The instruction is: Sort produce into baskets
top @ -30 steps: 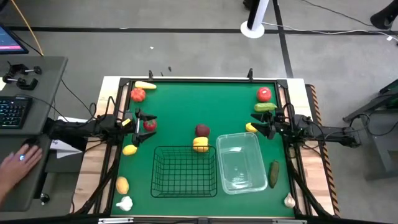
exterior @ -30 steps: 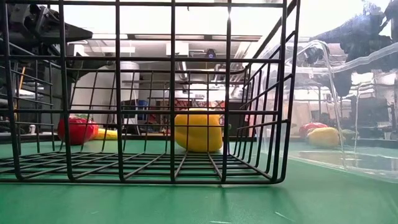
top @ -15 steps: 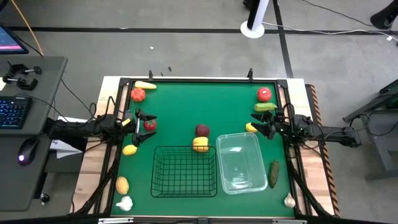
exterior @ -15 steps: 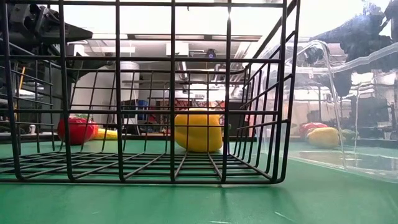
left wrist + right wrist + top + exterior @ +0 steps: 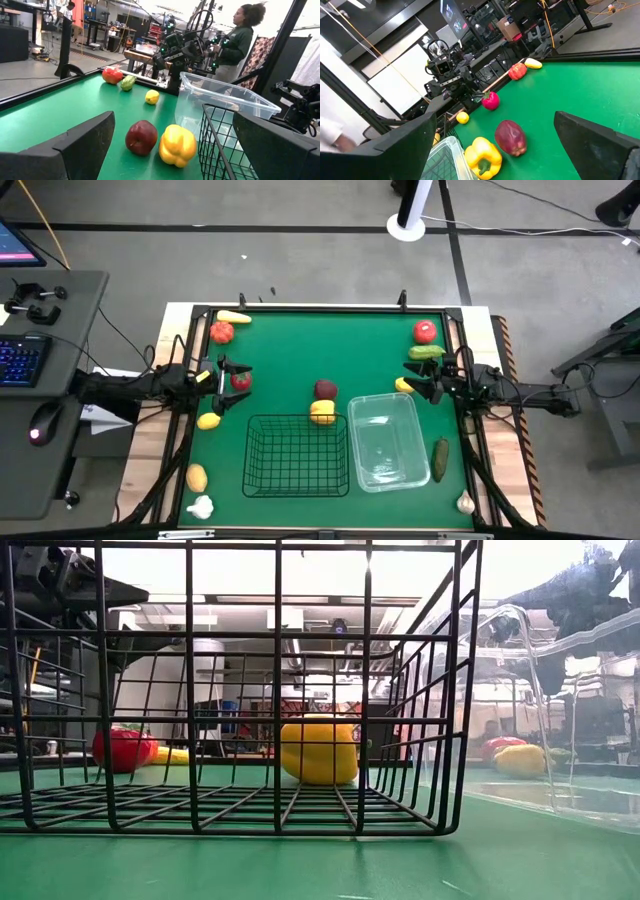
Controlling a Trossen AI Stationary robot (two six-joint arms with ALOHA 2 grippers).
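Observation:
My left gripper [image 5: 232, 386] hangs open above a red tomato [image 5: 241, 380] at the table's left side, without touching it. My right gripper [image 5: 420, 383] hangs open at the right side, beside a lemon [image 5: 403, 385]. The black wire basket [image 5: 297, 455] and the clear tub [image 5: 385, 440] stand side by side near the front, both empty. A dark red apple [image 5: 141, 137] and a yellow pepper [image 5: 176, 145] rest on the mat behind the basket. A red tomato [image 5: 425, 331] and a green cucumber [image 5: 426, 352] lie at the far right.
A yellow corn [image 5: 234, 317] and a tomato [image 5: 221, 332] lie far left. A lemon [image 5: 208, 421], an orange piece [image 5: 197, 477] and garlic [image 5: 201, 506] lie near left. A dark cucumber [image 5: 440, 459] and garlic [image 5: 465, 502] lie near right. A person [image 5: 240, 35] stands beyond the table.
A person's hand that lay on the desk left of the table has gone out of view. Both arms and all the produce have kept still.

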